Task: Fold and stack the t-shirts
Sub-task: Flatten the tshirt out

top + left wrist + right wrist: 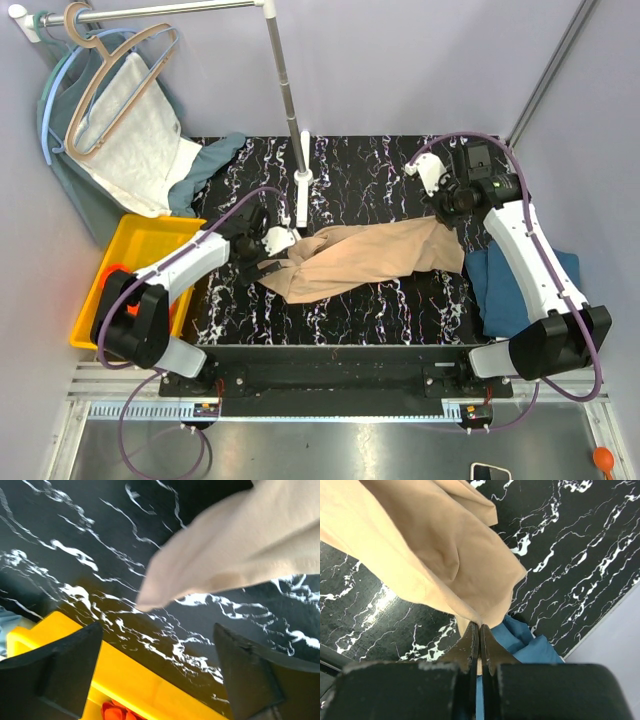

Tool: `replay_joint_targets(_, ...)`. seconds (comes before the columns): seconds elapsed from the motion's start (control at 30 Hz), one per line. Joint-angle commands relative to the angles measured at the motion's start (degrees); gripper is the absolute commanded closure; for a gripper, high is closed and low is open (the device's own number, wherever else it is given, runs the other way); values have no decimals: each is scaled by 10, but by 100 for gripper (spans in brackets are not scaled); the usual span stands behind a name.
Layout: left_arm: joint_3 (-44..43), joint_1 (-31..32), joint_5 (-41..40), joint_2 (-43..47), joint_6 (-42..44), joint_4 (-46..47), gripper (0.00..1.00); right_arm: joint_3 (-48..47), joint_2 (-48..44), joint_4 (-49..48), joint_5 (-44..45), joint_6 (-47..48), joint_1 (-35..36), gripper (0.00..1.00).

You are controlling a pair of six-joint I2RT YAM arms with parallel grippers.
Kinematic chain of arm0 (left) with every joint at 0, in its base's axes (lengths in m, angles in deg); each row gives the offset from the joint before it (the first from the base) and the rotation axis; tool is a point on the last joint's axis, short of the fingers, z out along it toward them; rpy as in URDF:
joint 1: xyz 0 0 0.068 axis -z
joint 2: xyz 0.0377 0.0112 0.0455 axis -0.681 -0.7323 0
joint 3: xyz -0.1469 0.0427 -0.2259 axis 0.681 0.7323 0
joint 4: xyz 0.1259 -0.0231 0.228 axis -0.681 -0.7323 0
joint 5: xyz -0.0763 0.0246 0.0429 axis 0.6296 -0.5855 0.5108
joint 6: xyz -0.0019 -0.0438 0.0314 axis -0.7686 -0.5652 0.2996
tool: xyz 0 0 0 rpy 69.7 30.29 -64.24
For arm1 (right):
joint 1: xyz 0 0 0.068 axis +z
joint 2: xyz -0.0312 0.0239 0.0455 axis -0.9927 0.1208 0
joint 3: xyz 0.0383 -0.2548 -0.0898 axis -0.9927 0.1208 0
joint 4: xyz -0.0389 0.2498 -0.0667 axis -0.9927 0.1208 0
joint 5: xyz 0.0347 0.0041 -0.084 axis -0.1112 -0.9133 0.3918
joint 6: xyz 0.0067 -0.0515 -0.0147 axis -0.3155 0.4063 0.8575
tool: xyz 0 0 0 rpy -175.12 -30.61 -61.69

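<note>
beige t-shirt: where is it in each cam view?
Top external: beige t-shirt crumpled mid-picture, left to right.
Left wrist: beige t-shirt upper right, blurred.
Right wrist: beige t-shirt upper left to centre, its edge pinched in the right gripper.
Shared landmark: black marbled table, under it in all three.

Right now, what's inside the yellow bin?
Orange-red fabric shows inside the yellow bin. The left arm covers much of it, so anything else is hidden.
</note>
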Motion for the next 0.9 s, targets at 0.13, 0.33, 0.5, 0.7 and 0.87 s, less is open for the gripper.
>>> replay_joint_targets(0.13, 10, -2, 31, 62, 18, 42, 1, 33, -15, -41, 1, 1, -3, 100)
replay_joint_targets(0.33, 45, 0, 102, 123, 25, 9, 1, 40, -15, -48, -1, -2, -3, 100)
replay_joint_targets(0.5, 78, 29, 142, 166, 4, -13, 1, 40, -12, -52, -3, -5, -3, 100)
replay_joint_targets(0.7, 117, 64, 148, 156, -20, 21, 5, 41, -8, -53, -8, -12, -3, 100)
replay_joint_targets(0.87, 135, 71, 136, 120, -24, 72, 5, 49, -17, -53, -6, -12, -3, 100)
